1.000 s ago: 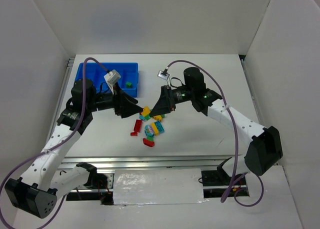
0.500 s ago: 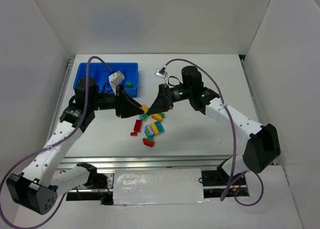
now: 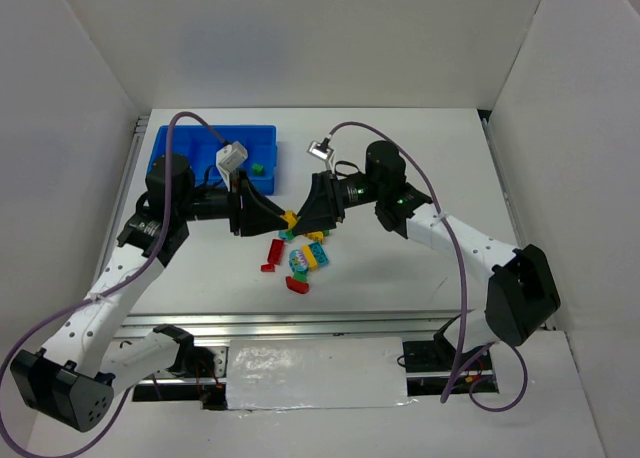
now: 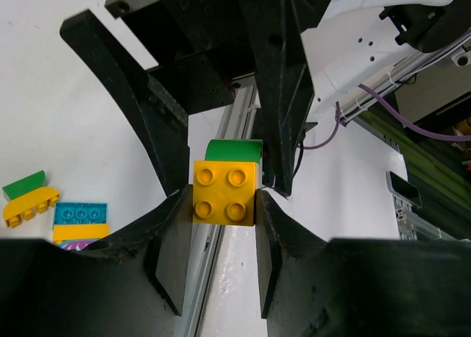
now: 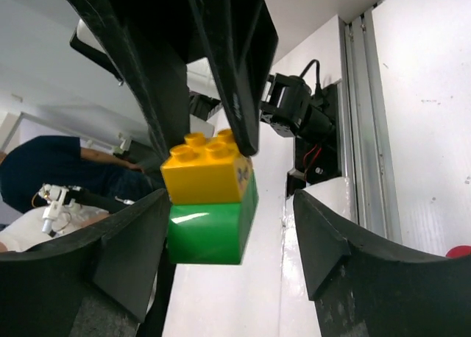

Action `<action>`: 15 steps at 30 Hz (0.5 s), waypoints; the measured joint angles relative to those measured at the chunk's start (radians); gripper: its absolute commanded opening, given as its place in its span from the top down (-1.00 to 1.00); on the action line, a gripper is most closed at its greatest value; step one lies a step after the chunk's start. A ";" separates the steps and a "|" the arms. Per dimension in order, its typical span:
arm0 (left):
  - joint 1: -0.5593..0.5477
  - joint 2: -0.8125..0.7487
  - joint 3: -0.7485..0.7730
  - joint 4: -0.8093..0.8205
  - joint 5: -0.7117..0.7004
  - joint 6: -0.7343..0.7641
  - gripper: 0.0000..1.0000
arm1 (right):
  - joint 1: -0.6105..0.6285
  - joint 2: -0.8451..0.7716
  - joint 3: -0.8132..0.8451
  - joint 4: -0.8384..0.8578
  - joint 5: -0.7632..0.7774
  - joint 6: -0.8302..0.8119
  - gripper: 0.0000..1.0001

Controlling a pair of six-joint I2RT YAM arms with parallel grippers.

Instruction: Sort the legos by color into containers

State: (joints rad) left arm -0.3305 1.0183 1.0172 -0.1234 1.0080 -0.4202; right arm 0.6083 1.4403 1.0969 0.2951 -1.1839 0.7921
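- Yellow lego sits stacked on a green lego.
- Left gripper: jaws clamped on the yellow lego.
- Right gripper: jaws apart, green lego between them.

Left black two-finger gripper points right, arm stretched high, fingers clamped on both sides of yellow square plastic lego brick. Right black two-finger gripper points left, tip to tip at that brick, fingers spread wide apart.
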 measured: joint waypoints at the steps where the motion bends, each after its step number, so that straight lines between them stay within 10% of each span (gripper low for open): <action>1: 0.000 -0.003 0.000 0.003 0.000 -0.002 1.00 | 0.001 -0.002 -0.019 0.024 0.000 0.011 -0.45; 15: -0.001 -0.013 0.000 0.038 -0.039 -0.058 1.00 | 0.000 -0.047 -0.073 0.175 0.021 0.016 1.00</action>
State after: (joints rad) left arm -0.3313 1.0058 1.0176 -0.0856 0.9695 -0.4782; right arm 0.6083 1.3937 1.0237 0.4698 -1.1633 0.8085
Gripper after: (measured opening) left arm 0.459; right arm 0.464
